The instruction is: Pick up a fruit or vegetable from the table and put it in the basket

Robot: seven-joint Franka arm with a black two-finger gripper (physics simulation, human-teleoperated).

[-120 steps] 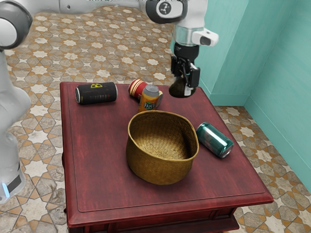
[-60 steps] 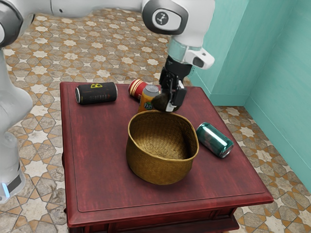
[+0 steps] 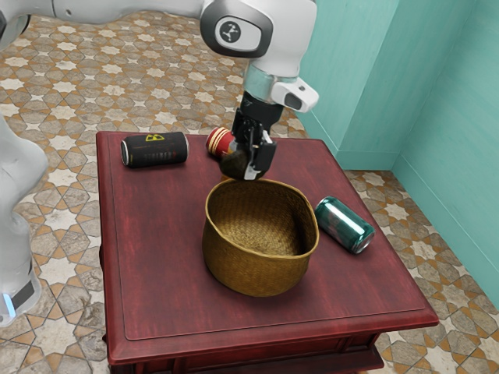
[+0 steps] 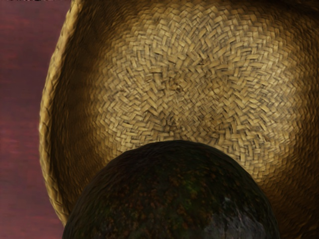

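My gripper (image 3: 248,165) is shut on a dark, round avocado (image 3: 232,164), held in the air at the far rim of the woven basket (image 3: 261,269) in the exterior view. The basket stands upright on the red table (image 3: 156,273). In the wrist view the avocado (image 4: 174,194) shows large and dark green-brown, with the woven floor of the basket (image 4: 189,84) beyond and below it. Part of the avocado is hidden behind the fingers in the exterior view.
A black can (image 3: 155,149) lies at the table's far left in the exterior view. A red can (image 3: 219,142) lies and a mostly hidden orange can stands behind the gripper and avocado. A green can (image 3: 344,224) lies just beside the basket, on the exterior view's right.
My hand has come down and moved toward the exterior view's left with the avocado, from beyond the table's far right corner to the basket's far rim. The cans and basket have stayed put.
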